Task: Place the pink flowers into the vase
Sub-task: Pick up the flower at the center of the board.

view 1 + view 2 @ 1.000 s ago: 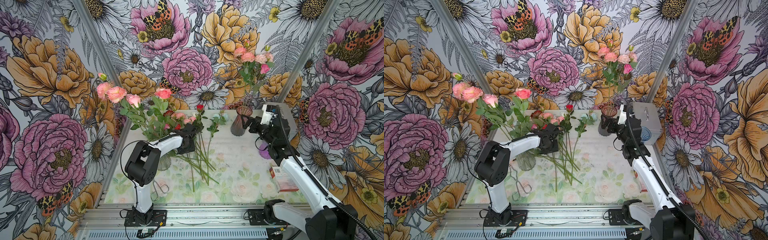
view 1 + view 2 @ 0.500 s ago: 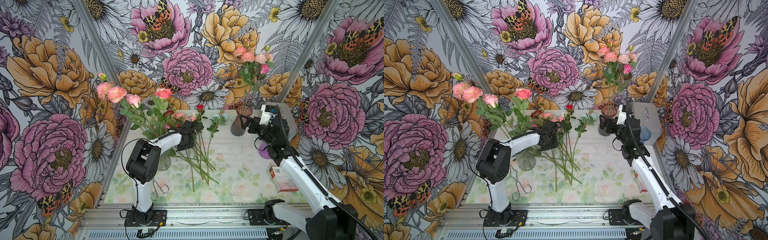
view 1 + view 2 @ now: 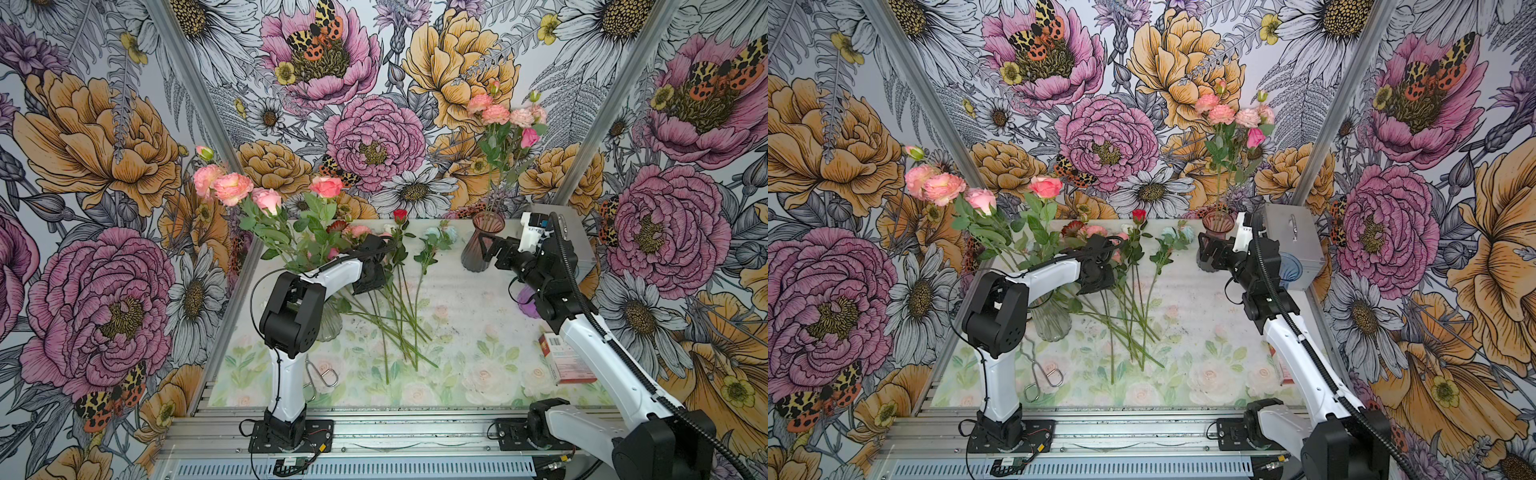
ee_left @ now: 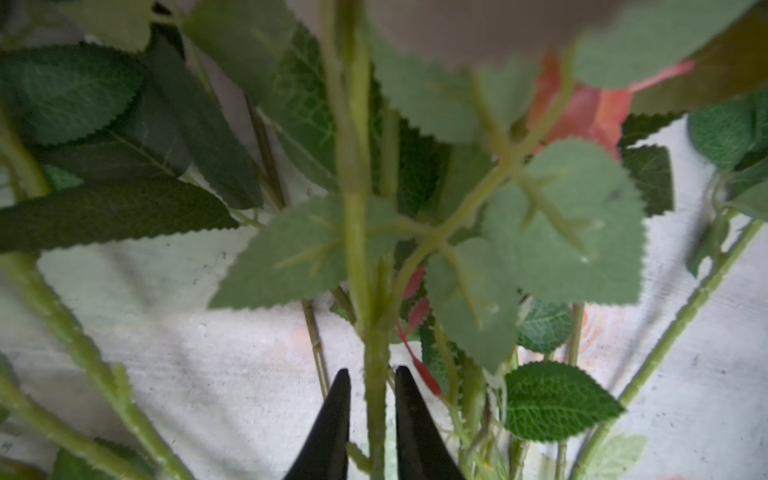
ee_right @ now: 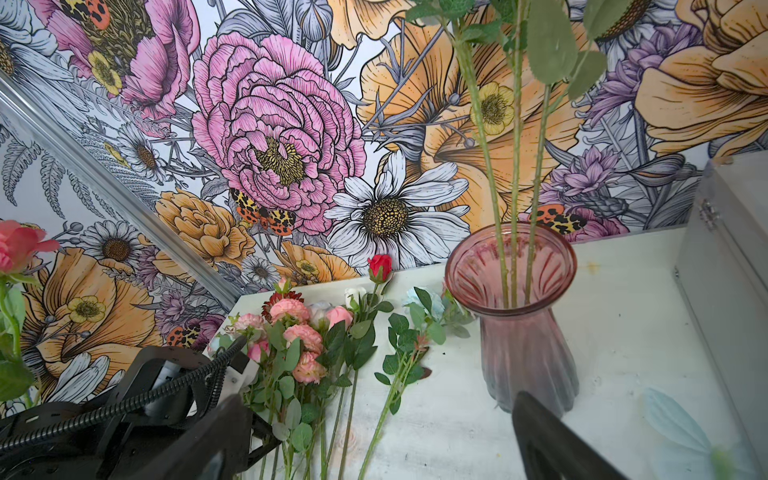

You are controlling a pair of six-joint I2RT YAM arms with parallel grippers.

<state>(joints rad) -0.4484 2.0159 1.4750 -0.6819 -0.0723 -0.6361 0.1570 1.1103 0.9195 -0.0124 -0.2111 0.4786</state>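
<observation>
Left hand [image 4: 372, 370] narrowed around green stem [image 4: 355, 249], right hand [image 3: 482, 248] unmoved, wide

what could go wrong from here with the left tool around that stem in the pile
Left tool straddles one stem whose leaves overlap neighbouring stems; lifting may drag those along. Its bloom is hidden, so it might be the red rose, not pink. The pink vase already holds tall stems and could tip.
</observation>
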